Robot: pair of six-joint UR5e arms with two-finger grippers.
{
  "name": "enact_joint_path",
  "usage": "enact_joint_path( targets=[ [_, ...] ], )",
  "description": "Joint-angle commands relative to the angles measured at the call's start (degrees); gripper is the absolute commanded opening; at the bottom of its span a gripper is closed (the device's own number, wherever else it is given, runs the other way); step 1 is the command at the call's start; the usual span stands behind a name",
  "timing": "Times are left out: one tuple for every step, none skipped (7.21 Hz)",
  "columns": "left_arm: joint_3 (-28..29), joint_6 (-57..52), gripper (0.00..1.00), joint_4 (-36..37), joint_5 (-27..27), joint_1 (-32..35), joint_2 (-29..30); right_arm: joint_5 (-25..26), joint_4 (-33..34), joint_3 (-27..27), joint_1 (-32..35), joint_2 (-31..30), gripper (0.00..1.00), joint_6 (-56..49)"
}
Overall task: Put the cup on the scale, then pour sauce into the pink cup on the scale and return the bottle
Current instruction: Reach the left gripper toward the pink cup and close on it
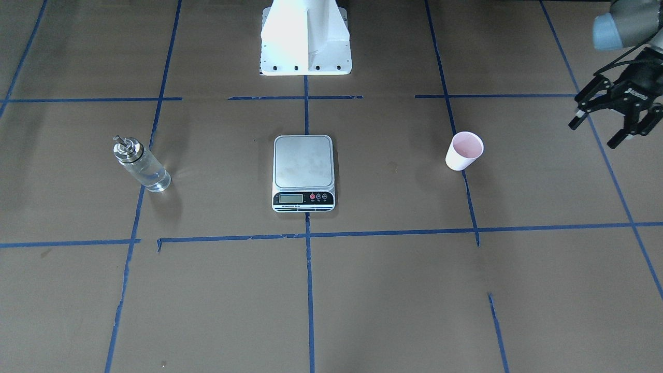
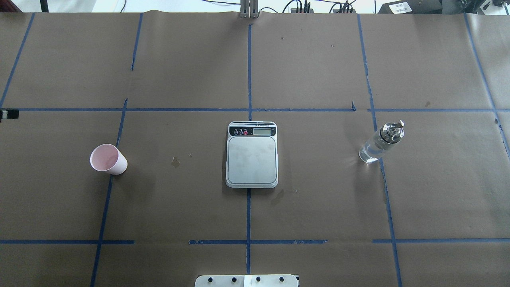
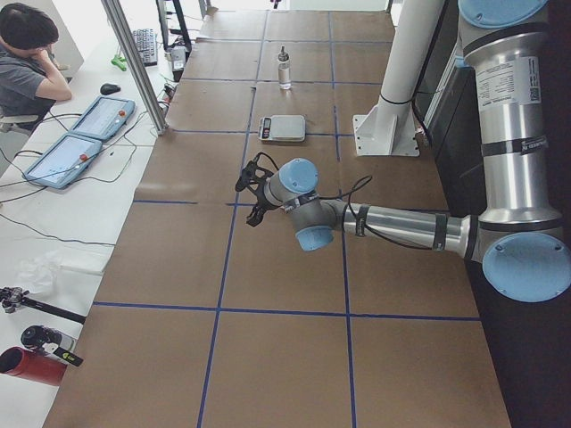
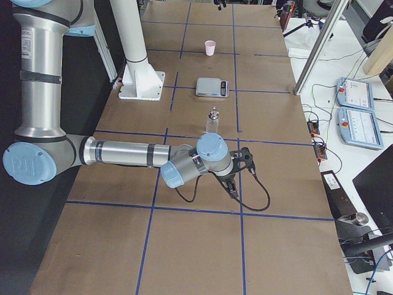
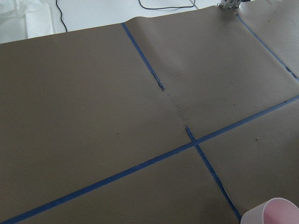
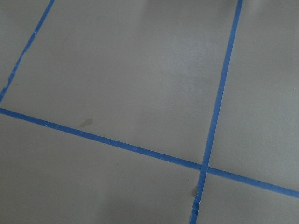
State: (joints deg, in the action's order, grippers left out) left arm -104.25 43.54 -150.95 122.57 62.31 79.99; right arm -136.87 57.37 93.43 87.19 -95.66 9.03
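The left gripper (image 1: 594,132) hangs over the table with its black fingers (image 1: 582,111) spread apart and nothing between them. It is out at the left end of the table, left of the cup (image 1: 464,151) and apart from it. The left wrist view shows only the cup's pink rim in its bottom right corner. From the gripper the left arm (image 3: 401,227) runs high over the brown paper back to the robot.

The right gripper (image 4: 237,175) shows only in the side view from the table's right end, with its fingers spread apart. It hangs high over the paper at the right end, beyond the bottle (image 4: 213,120) and apart from it. The right wrist view shows only paper and blue tape lines (image 6: 219,93).

The cup stands upright on the table (image 2: 318,207), mouth up, touching a tape line, well to the left of the scale (image 2: 252,154). The scale lies flat in the middle, across the centre tape line, with its black display strip on the far side from the robot's white base (image 1: 305,36). The bottle stands upright well to the right of the scale, silver spout cap on top, the clear sauce (image 1: 154,177) faintly visible in the glass.

At a white side table beyond the far edge, a person (image 3: 27,58) sits.
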Motion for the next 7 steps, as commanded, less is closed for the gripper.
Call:
enact_joint_path(
  targets=[
    [-1.6,11.3,1.0,1.3,-11.3,-13.0,0.2,-0.1,0.0,0.0,0.0,-0.1,1.0,-0.1],
    [-2.5,15.6,0.96,1.6,-14.3,-16.7,0.2,0.0,0.0,0.0,0.0,-0.1,1.0,-0.1],
    [-3.9,16.0,0.85,6.7,-14.5,-17.1,0.9,0.0,0.0,0.0,0.0,-0.2,1.0,-0.2],
    [-5.1,16.0,0.74,11.2,-14.5,-17.1,1.8,-0.1,-0.1,0.1,0.0,-0.9,1.0,-0.2],
    [-5.2,16.0,0.6,12.2,-14.5,-17.1,1.9,-0.1,-0.1,0.3,0.0,-1.1,1.0,-0.2],
    [-5.1,16.0,0.59,12.3,-14.5,-17.5,2.1,-0.1,-0.1,0.2,0.0,-1.1,1.0,-0.2],
    [-4.8,16.2,0.59,12.3,-14.5,-18.5,2.7,-0.1,-0.1,0.2,0.0,-1.1,1.0,-0.2]
  ],
)
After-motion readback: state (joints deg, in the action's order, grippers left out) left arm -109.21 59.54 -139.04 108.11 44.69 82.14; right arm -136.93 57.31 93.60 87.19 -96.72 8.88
